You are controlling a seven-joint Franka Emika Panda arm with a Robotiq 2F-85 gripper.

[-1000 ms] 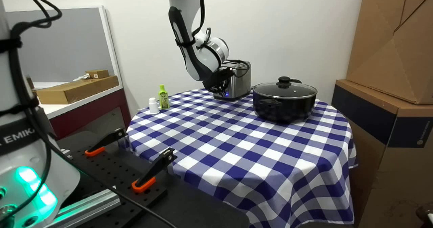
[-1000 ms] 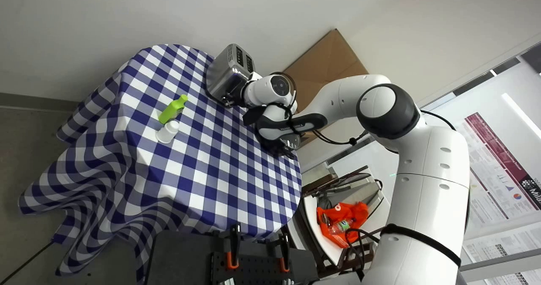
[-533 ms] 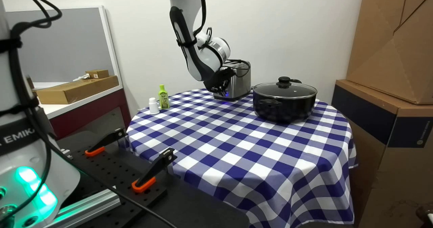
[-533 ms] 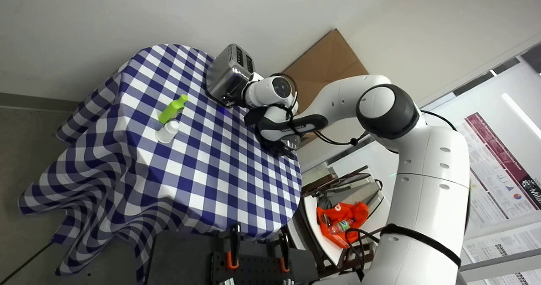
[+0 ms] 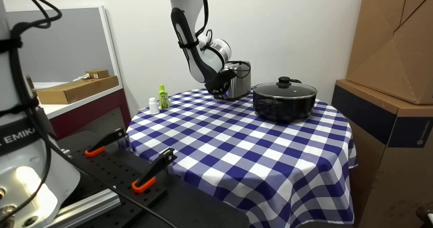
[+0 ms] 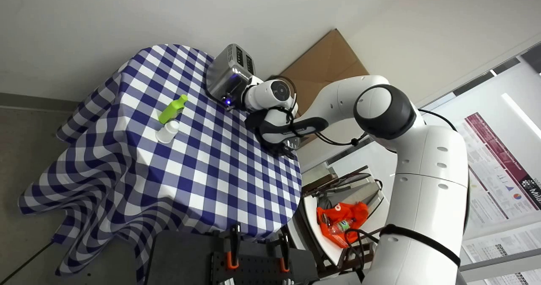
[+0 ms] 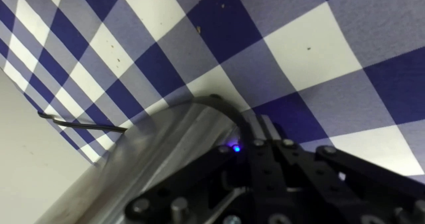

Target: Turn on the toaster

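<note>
The silver toaster (image 5: pixel 241 81) stands at the back of the checked table in both exterior views (image 6: pixel 222 75). In the wrist view its shiny side (image 7: pixel 159 147) fills the lower left. My gripper (image 7: pixel 263 125) is low beside the toaster's end, fingers pressed close together with nothing seen between them. The gripper also shows in an exterior view (image 5: pixel 220 94), in front of the toaster. A blue light (image 7: pixel 236 148) glows between gripper and toaster; I cannot tell which it belongs to. Any lever or button is hidden, and whether the fingers touch the toaster is unclear.
A black lidded pot (image 5: pixel 284 103) stands right of the toaster in an exterior view. A green bottle (image 5: pixel 164 97) and a white shaker (image 5: pixel 154 106) stand at the table's left. A black cord (image 7: pixel 89 126) runs behind the toaster. A wall is close behind.
My arm has shifted slightly right and down beside the toaster. The blue light shows brighter in an exterior view. The lights on the robot's base have turned from green to white.
</note>
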